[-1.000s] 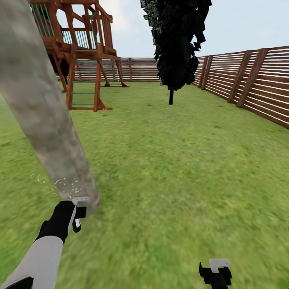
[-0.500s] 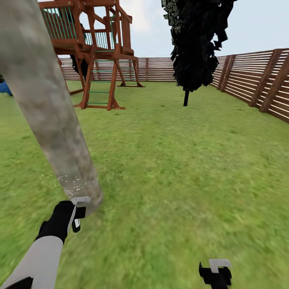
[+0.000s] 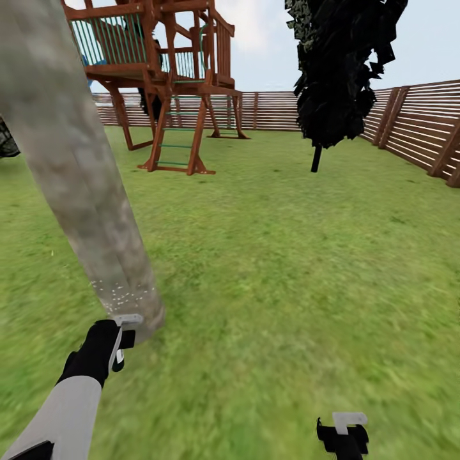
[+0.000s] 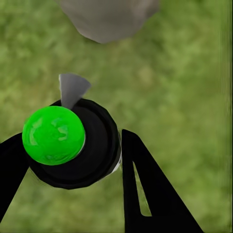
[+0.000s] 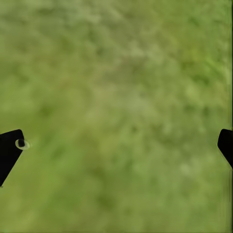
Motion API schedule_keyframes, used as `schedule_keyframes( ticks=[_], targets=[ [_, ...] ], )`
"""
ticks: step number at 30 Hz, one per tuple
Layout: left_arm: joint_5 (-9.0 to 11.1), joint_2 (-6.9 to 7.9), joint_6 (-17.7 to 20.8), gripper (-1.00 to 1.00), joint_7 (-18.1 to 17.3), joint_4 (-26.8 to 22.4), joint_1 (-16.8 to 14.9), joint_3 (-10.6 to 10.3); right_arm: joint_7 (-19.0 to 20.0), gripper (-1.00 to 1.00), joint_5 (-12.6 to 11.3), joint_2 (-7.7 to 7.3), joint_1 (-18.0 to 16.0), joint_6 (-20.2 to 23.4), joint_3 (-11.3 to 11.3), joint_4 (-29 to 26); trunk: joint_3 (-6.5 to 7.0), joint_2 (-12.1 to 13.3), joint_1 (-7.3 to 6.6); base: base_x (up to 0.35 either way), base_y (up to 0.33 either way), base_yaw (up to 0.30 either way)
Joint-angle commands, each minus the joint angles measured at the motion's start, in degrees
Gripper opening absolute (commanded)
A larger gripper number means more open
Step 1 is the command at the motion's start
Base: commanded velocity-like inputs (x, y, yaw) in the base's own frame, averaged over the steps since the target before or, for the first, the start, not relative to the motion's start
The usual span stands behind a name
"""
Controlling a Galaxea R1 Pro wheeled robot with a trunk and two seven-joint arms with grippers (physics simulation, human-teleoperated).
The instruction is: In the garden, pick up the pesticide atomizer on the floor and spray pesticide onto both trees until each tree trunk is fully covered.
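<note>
Head forward-down; wrists over lawn (image 5: 116,97)

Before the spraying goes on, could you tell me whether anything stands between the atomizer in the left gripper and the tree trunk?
Nothing visible does. The left gripper holds the atomizer close to the base of the tree trunk, with only lawn showing between them. White specks already dot the trunk's lower part.

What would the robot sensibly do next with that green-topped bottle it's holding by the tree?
Probably raise the left gripper and aim the atomizer higher up the tree trunk. White specks dot only the trunk's lowest part, just above the nozzle; the pale bark higher up looks bare, so most of it seems unsprayed.
</note>
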Motion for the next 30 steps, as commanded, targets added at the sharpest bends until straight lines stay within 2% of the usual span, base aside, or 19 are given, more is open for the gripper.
schedule_keyframes(
  ticks=[1, 9, 30],
  targets=[
    [-0.3, -0.03, 0.2, -1.0, -0.3, -0.1, 0.0, 0.1, -0.2, 1.0, 0.6, 0.02, 0.0, -0.2, -0.4, 0.0, -0.05, 0.0, 0.01, 0.131, -0.265, 0.002],
    [-0.3, -0.03, 0.2, -1.0, -0.3, -0.1, 0.0, 0.1, -0.2, 1.0, 0.6, 0.02, 0.0, -0.1, -0.4, 0.1, -0.05, 0.0, 0.01, 0.127, -0.265, 0.039],
    [-0.2, -0.03, 0.2, -1.0, -0.3, -0.1, 0.0, 0.1, -0.2, 1.0, 0.6, 0.11, 0.0, -0.1, -0.4, 0.1, -0.05, 0.0, 0.01, 0.1, -0.271, 0.273]
  ],
)
